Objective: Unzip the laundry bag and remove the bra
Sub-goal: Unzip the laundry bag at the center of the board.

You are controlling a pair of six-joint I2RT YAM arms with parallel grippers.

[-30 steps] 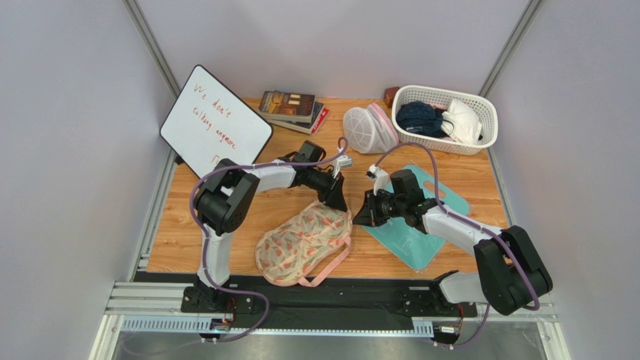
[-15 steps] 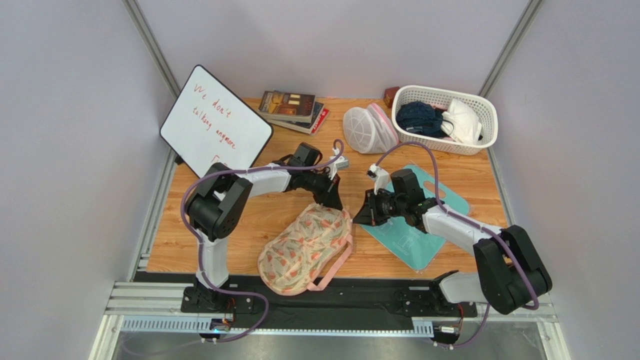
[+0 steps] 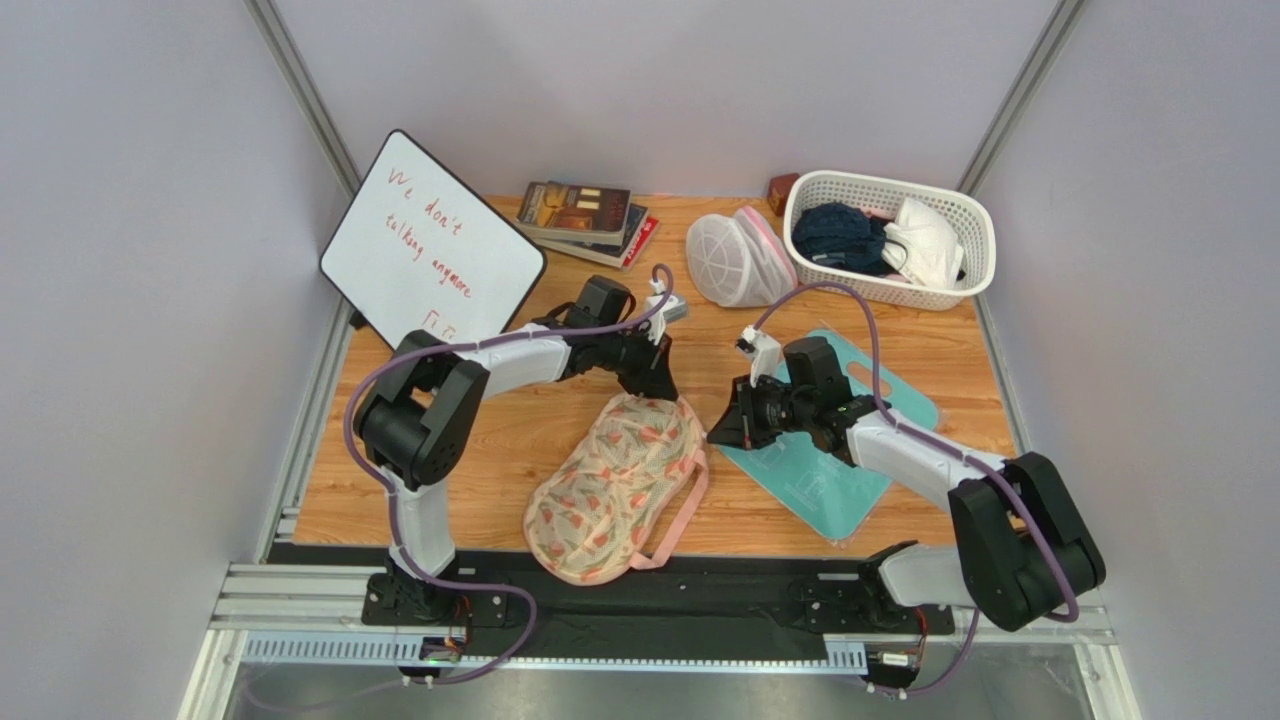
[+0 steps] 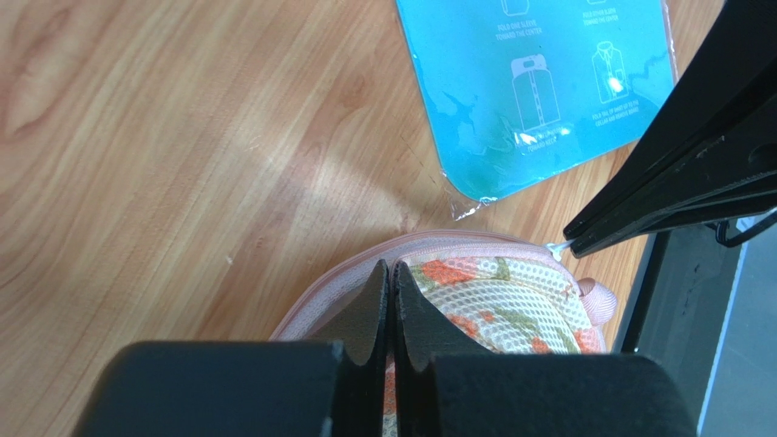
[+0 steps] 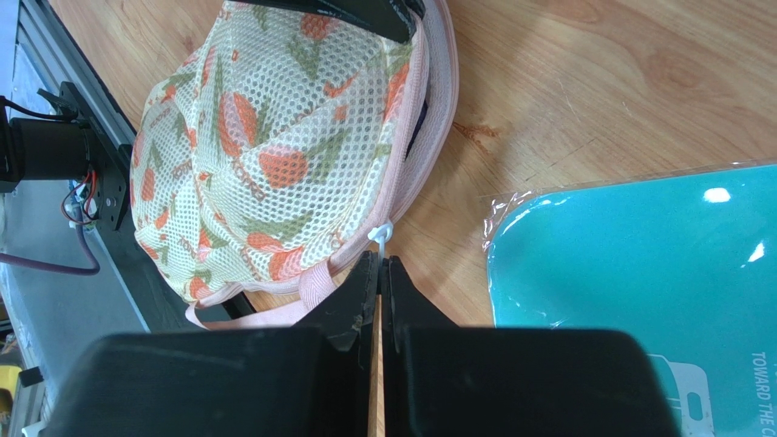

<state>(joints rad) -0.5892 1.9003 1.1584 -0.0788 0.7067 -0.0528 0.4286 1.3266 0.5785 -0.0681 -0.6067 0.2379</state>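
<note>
1. Surface point(image 3: 451, 465): bare wood lies open left of the bag.
2. Left pincer point(image 4: 390, 273): closed on the bag's far pink edge.
3. Bag point(image 3: 616, 480): centre, near lobe overhanging the surface's front edge.
4. Right pincer point(image 5: 379, 264): closed on the white zip pull point(image 5: 380, 237) at the bag's right edge.
5. Teal mat point(image 3: 842, 488): just right, clear of the bag.

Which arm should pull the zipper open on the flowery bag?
Right. The right fingers, shut, pinch the white zipper tab at the flowery bag's edge, so it probably just needs to pull. The left fingers are clamped on the bag's pink rim, seemingly steadying it.
</note>
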